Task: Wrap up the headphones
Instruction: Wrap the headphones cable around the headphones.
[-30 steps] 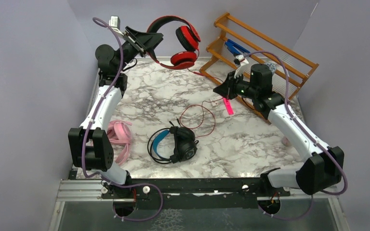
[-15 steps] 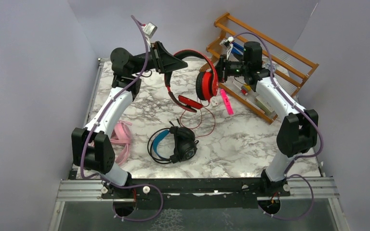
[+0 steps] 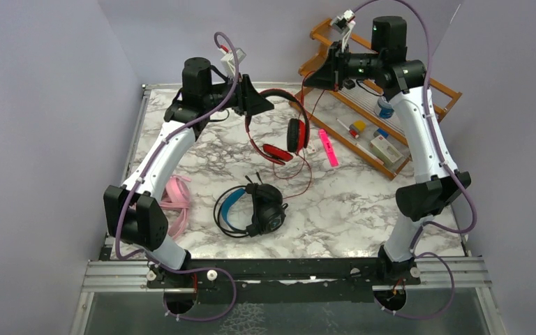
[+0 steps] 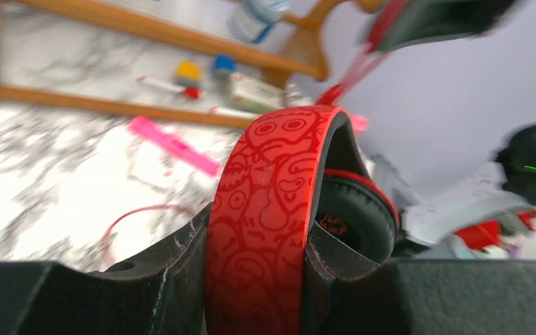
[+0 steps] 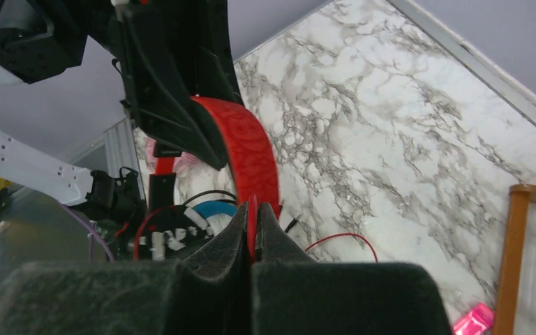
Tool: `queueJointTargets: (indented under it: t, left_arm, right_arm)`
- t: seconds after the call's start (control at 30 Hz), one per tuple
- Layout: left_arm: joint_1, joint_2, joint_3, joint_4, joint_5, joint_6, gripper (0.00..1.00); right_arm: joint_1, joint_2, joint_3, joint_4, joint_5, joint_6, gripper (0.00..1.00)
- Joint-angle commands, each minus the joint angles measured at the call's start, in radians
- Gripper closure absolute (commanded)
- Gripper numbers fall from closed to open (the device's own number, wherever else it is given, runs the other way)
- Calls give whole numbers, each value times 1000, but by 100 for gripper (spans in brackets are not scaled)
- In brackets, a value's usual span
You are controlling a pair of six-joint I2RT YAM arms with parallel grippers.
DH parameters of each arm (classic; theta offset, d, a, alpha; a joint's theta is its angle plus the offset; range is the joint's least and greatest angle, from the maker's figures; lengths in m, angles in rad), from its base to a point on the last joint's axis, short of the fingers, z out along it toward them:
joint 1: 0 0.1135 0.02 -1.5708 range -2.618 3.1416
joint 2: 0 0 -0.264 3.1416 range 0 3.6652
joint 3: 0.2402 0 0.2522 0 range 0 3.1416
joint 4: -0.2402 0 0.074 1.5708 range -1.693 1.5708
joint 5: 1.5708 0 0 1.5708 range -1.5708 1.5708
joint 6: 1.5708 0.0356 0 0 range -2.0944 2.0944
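Two robot arms work over a marble table (image 3: 363,209) with a wooden rack (image 3: 321,29) standing at its far right corner. The left gripper (image 3: 262,105) hovers in the air to the left of the rack. Its fingers are partly closed around the patterned headband of the red headphones (image 3: 295,134), which hang below it with their ear cups clear of the table. The left wrist camera shows the band wedged snugly between the two black fingers (image 4: 181,272).

The right gripper (image 3: 312,75) is raised high above the rack's left end. Its fingers are pressed fully together, pinching the thin red cable (image 5: 340,235) (only a sliver of red shows between them). The cable trails down and loops on the marble just left of the rack.

The black headphones with the blue band (image 3: 251,209) lie flat on the table, well in front of the rack. The pink headphones (image 3: 173,199) lie farther left, near the table's edge. A pink marker (image 3: 329,150) lies on the table just beside the rack's front rail.
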Motion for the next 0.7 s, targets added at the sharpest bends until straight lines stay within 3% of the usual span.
queueJointTargets:
  t: [0.0, 0.13, 0.3, 0.47, 0.57, 0.67]
  left_arm:
    - [-23, -41, -20, -182, -304, 208, 100]
    - [-51, -101, -111, -53, -510, 186, 100]
    - [-59, -112, -180, 61, -634, 134, 100]
    - [-89, -162, -324, 304, -743, 45, 100]
    - [-94, -153, -326, 304, -827, -35, 100]
    - [-93, -149, -332, 326, -888, -100, 100]
  right_arm:
    - [3, 26, 103, -307, 154, -33, 100]
    - [24, -16, 82, -300, 113, 16, 99]
    - [85, -15, 72, -326, 130, 79, 99]
    - [111, 27, 118, -359, 147, 172, 100]
    - [112, 55, 156, -356, 112, 236, 99]
    - [114, 8, 69, -238, 38, 292, 99]
